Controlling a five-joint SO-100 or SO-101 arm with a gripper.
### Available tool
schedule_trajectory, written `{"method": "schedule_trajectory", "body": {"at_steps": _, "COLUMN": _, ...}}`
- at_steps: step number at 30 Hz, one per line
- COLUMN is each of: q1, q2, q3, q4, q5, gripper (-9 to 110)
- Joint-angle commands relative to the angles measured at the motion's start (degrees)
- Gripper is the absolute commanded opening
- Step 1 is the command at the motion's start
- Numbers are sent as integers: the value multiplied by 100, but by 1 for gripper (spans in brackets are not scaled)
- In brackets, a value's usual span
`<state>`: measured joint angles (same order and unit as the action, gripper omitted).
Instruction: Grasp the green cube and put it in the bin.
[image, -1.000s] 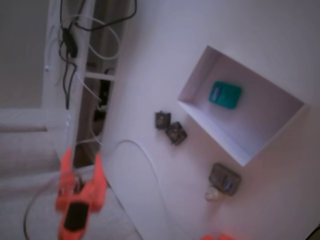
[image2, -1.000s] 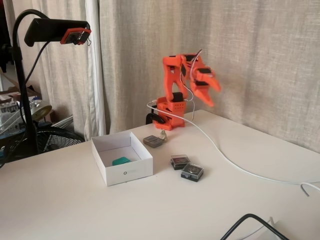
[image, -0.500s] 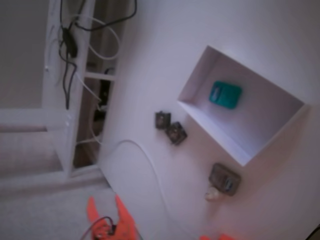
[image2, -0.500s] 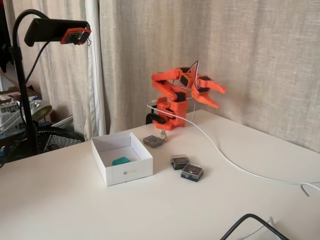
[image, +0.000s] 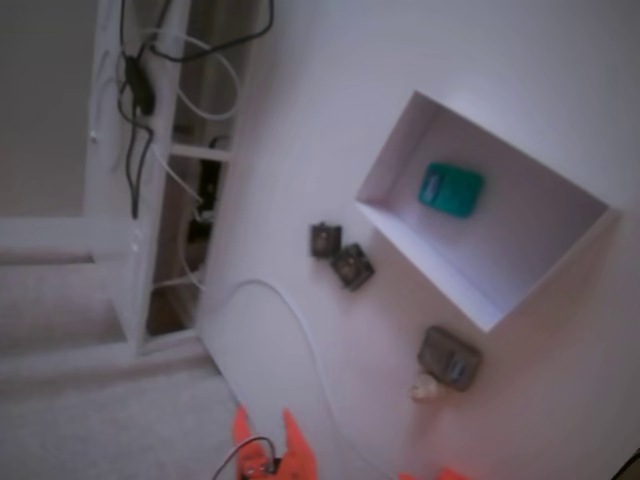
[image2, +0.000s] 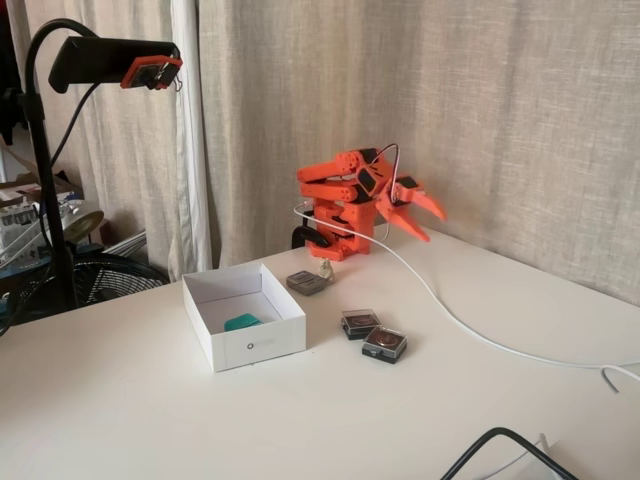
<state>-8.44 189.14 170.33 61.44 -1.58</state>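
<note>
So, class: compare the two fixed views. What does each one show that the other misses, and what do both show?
Only in a fixed view: black cables dangling beside the table. Only in a fixed view: the arm's base, a curtain and a camera on a stand. In both fixed views: the cube lying in the bin, two dark gadgets, a white cable and the open hand.

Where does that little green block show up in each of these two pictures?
In a fixed view from above: the green cube lies inside the bin, upper right of the picture, near the box's upper end.
In a fixed view from the side: the green cube peeks over the bin wall, left of centre.
Shared landmark: the two small dark cases on the table beside the box.
</note>
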Motion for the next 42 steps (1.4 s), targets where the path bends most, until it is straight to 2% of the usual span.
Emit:
{"method": "schedule_trajectory", "body": {"at_steps": 1, "q1": -35, "q2": 44, "q3": 53, "q4": 510, "q5": -26, "gripper": 23}}
{"method": "schedule_trajectory", "body": {"at_steps": 6, "q1": -53, "q2": 44, "q3": 18, "q4": 712, "q5": -9, "gripper": 22}}
{"method": "schedule_trajectory", "body": {"at_steps": 9, "q1": -88, "q2": 44, "q3": -176, "q4": 1512, "q5": -26, "gripper": 22}}
{"method": "schedule_trajectory", "body": {"at_steps": 10, "q1": -114, "q2": 44, "q3": -176, "q4": 1512, "q5": -26, "gripper": 17}}
{"method": "schedule_trajectory", "body": {"at_steps": 24, "q1": -114, "q2": 44, "q3": -176, "q4": 1512, "q5": -26, "gripper": 15}}
{"method": "schedule_trajectory", "body": {"at_steps": 25, "q1": -123, "q2": 44, "q3": -176, "q4": 1512, "q5": -26, "gripper": 6}}
{"method": "schedule_trajectory", "body": {"at_steps": 26, "q1": -158, "q2": 44, "q3": -176, "q4": 1512, "q5": -35, "gripper": -9}}
{"method": "schedule_trajectory", "body": {"at_steps": 42, "q1": -167, "q2": 44, "q3": -176, "q4": 1512, "q5": -44, "gripper": -7}}
